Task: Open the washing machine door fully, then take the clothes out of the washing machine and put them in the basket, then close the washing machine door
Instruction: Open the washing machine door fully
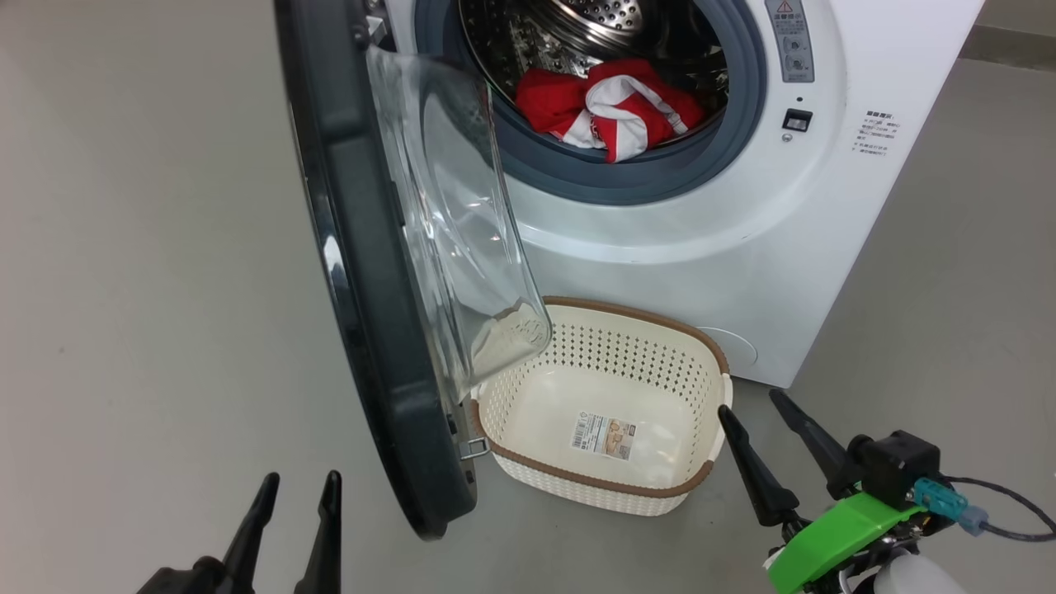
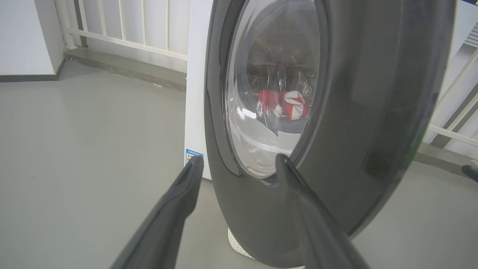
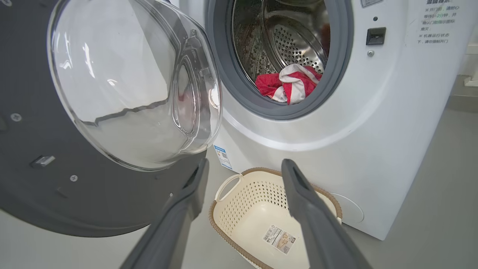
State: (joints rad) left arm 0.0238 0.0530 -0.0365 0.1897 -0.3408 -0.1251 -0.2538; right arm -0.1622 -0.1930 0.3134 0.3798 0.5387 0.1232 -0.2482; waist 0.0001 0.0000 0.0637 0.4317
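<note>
Door (image 1: 363,272) stands well open, red clothes (image 1: 615,111) lie inside the washer (image 1: 825,214), basket (image 1: 577,477) waits empty just below, left gripper (image 1: 302,476) and right gripper (image 1: 749,403) both spread wide holding nothing, so unloading and closing are yet to come.

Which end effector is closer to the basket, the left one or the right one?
Right. The right end effector, open, hovers beside the basket, at its right rim; the left end effector, also open, stands on the far side of the washing machine door.
</note>
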